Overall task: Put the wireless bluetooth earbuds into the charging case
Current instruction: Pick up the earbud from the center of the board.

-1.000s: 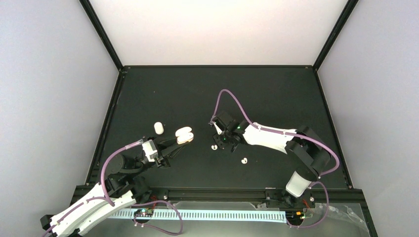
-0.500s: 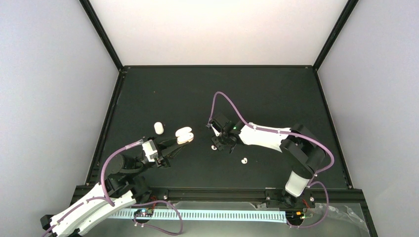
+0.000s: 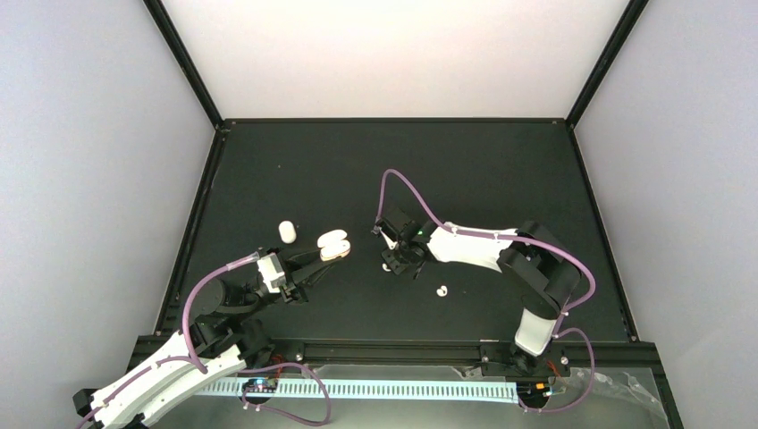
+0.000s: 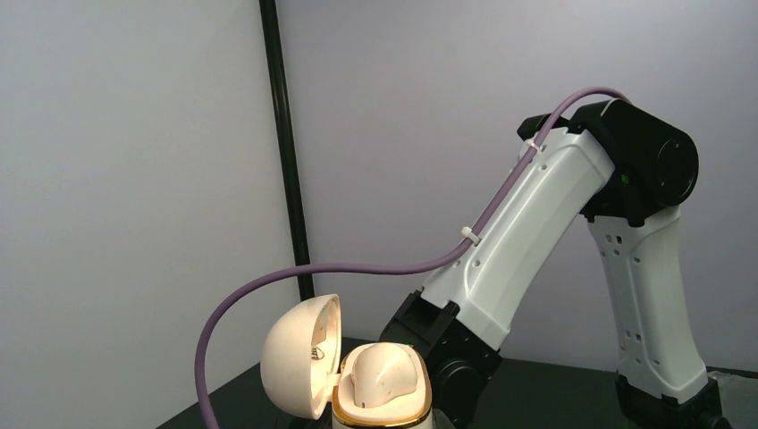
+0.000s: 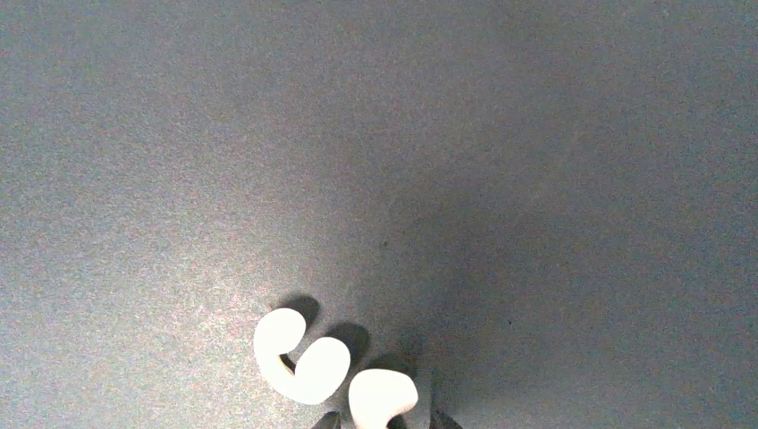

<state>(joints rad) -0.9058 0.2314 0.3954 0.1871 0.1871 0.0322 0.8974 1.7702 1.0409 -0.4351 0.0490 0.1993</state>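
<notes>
My left gripper (image 3: 322, 254) is shut on the open cream charging case (image 3: 333, 243) and holds it upright. In the left wrist view the case (image 4: 380, 407) has a gold rim, its lid (image 4: 299, 357) swung open to the left, and a rounded cream shape in its base. My right gripper (image 3: 399, 260) is low over the mat, right of the case. In the right wrist view a bean-shaped earbud (image 5: 383, 395) sits between its fingertips at the bottom edge. A curled earbud (image 5: 293, 356) lies on the mat just left of it and also shows in the top view (image 3: 387, 266).
Another earbud (image 3: 442, 290) lies on the black mat in front of the right arm. A closed white case (image 3: 287, 231) stands left of the held case. A tiny white piece (image 3: 279, 164) lies far back left. Black frame rails edge the mat.
My right gripper has moved left, closer to the held case and over the earbud on the mat. The left arm and the case have not moved.
</notes>
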